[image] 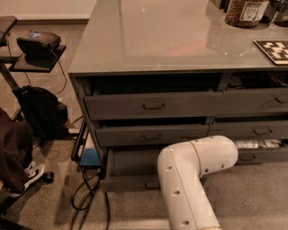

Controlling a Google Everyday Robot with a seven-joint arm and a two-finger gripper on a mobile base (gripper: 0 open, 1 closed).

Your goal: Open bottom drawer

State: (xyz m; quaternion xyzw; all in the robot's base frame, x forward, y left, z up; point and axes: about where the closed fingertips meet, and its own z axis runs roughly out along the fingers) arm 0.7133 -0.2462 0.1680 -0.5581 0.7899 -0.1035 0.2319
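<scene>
The bottom drawer (128, 183) of the left stack stands pulled out, its low dark grey front near the floor and its bare grey tray (135, 161) showing behind it. Its handle is mostly visible just left of my white arm (193, 175), which rises from the lower edge and bends right across the drawer's right end. My gripper lies hidden behind the arm's elbow, somewhere by the drawer's right part.
Taller grey drawer fronts (153, 107) sit above, slightly ajar. A right-hand drawer (258, 144) shows white packets. Cables (90, 193) and a blue box (91, 157) lie on the floor to the left, beside a black bag (40, 110). A jar (245, 11) stands on the counter top.
</scene>
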